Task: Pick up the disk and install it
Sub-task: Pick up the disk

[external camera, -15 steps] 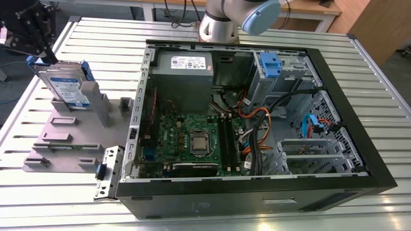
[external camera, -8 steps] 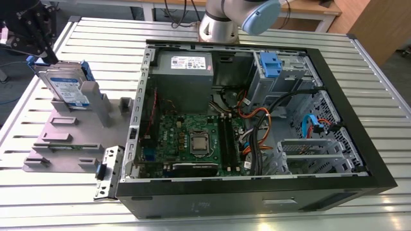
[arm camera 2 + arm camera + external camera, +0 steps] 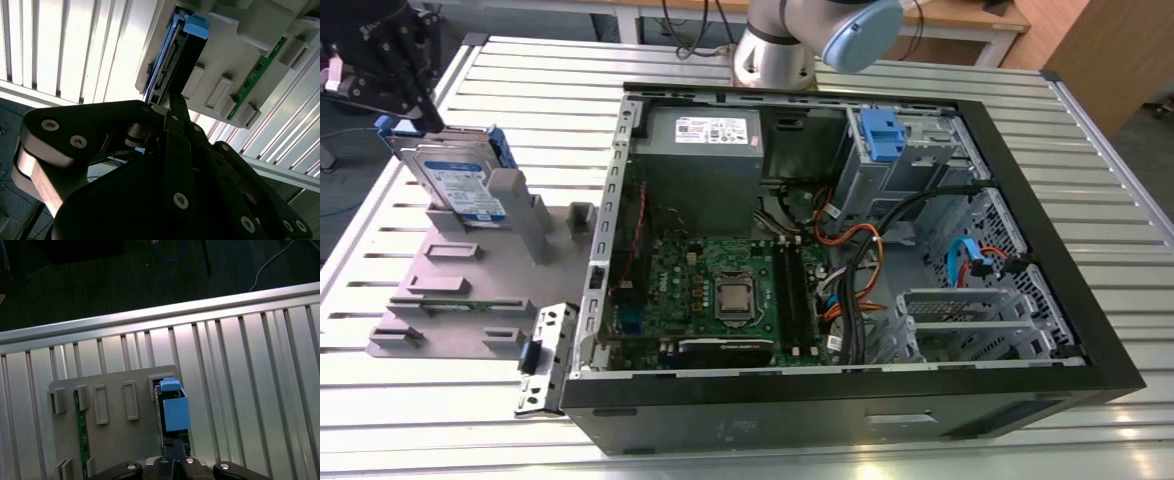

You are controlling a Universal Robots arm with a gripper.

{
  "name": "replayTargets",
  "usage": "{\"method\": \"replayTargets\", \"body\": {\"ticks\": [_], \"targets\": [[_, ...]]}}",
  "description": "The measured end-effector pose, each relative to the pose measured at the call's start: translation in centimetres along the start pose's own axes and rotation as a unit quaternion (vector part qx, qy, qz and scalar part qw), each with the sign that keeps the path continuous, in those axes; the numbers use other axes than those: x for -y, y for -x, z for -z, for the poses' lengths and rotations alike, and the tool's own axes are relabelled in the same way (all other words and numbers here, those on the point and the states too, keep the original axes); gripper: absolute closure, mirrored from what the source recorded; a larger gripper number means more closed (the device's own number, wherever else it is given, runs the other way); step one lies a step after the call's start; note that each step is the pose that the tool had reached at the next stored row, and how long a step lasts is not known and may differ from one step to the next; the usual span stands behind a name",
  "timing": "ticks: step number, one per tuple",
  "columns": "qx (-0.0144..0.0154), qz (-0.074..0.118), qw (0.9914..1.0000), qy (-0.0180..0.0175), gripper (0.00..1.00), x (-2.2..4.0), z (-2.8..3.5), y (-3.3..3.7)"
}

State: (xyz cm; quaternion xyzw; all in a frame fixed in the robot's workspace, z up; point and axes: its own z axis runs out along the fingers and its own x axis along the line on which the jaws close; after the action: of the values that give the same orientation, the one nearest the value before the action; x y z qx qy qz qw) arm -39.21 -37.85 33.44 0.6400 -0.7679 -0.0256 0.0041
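Silver disk in a blue carrier stands on edge in the grey holder on the table, 9 o'clock from the open computer case. Gripper sits at its 11 o'clock.
Second wrist view: gripper is at the disk's connector end.
First wrist view: disk is edge-on and the gripper meets it. Can't tell if it's clamped.
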Motion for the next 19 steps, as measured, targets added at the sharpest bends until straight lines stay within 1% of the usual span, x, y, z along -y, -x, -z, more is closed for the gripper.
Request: {"method": "replayTargets", "body": {"ticks": [5,8,19], "targets": [[0.0000,0.000,1.00000,0.0000,0.89,0.03,-0.02,0.01],[-0.0001,0.000,1.00000,0.0001,0.89,0.15,-0.03,0.03],[-0.0001,0.000,1.00000,0.0001,0.89,0.17,-0.15,0.03]]}}
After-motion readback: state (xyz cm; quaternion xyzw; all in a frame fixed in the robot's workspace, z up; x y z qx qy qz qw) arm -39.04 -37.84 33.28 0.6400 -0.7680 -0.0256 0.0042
